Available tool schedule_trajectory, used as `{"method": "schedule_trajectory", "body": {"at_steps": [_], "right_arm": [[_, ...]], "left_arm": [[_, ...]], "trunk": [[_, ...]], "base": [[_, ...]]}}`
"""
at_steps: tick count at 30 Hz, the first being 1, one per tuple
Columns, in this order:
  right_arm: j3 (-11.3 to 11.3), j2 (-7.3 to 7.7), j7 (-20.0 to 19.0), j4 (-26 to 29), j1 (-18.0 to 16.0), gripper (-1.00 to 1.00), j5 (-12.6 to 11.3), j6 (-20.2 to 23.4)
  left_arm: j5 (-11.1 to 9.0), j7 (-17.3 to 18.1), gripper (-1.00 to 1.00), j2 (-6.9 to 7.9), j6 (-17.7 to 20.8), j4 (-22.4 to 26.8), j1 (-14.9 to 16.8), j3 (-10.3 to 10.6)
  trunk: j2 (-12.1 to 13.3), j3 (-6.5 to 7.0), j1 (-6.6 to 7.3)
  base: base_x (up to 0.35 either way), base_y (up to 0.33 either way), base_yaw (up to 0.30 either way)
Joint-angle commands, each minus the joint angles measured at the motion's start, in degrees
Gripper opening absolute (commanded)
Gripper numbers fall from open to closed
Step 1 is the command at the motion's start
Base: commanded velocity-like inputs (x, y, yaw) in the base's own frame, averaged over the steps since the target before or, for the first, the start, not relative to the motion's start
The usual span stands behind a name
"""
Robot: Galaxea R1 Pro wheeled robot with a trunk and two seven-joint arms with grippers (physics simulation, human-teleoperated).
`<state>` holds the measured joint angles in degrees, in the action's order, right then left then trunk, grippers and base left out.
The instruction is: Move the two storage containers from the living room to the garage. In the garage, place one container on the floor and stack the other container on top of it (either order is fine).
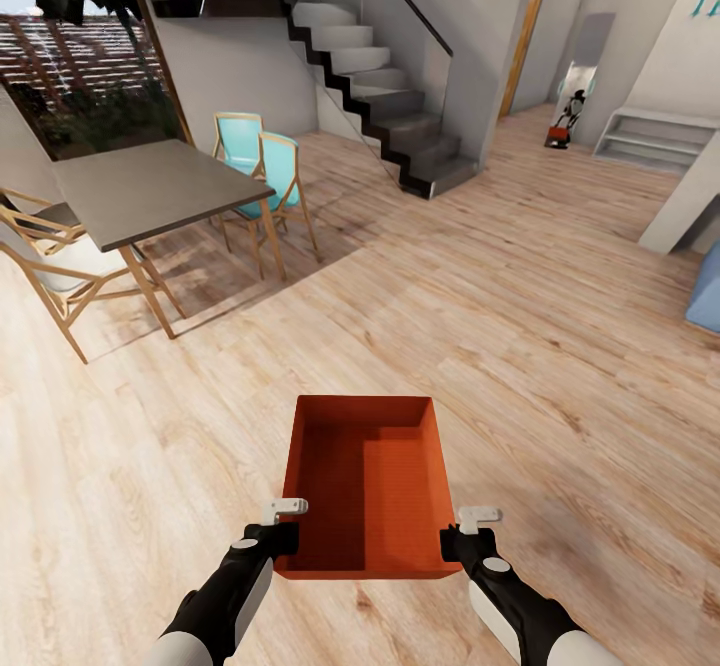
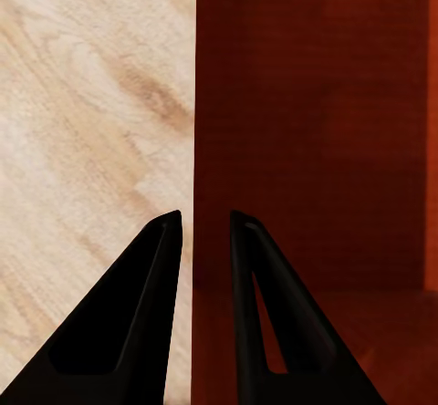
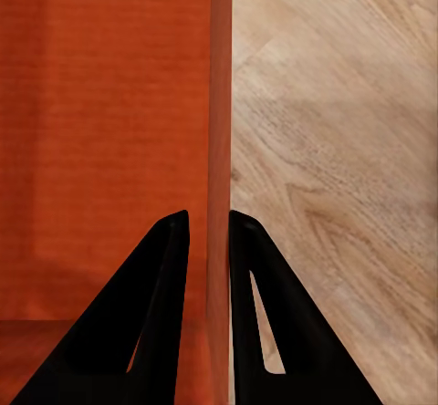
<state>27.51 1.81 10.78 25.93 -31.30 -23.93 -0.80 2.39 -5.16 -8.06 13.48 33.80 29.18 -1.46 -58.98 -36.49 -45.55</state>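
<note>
Storage container (image 1: 365,486) is carried over the wood-plank floor (image 1: 520,346), low before the robot. Left gripper (image 2: 205,218) and right gripper (image 3: 208,215) each pinch a side wall — one finger inside, one outside. Recommendation: keep both arms level and evenly spaced while driving — thin walls may slip.
</note>
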Motion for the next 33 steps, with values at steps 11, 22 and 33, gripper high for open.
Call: {"method": "schedule_trajectory", "body": {"at_steps": [11, 22, 33], "right_arm": [[0.53, 2.01, 0.12, 0.08, -0.08, -1.00, -0.86, -0.08], [0.53, 1.97, 0.12, 0.08, -0.08, -1.00, -0.86, -0.08], [0.53, 2.00, 0.12, 0.08, -0.08, -1.00, -0.85, -0.08]], "left_arm": [[-0.28, 0.94, -1.00, 0.06, 0.32, 0.12, 0.00, 0.50], [-0.28, 0.94, -1.00, 0.06, 0.32, 0.14, 0.00, 0.50], [-0.28, 0.94, -1.00, 0.06, 0.32, 0.17, -0.01, 0.50]], "trunk": [[-0.04, 0.02, 0.00], [-0.04, 0.37, 0.00], [-0.04, 0.78, 0.00]], "base": [[0.000, 0.000, -0.003], [0.000, 0.000, -0.166], [0.000, 0.000, -0.168]]}}
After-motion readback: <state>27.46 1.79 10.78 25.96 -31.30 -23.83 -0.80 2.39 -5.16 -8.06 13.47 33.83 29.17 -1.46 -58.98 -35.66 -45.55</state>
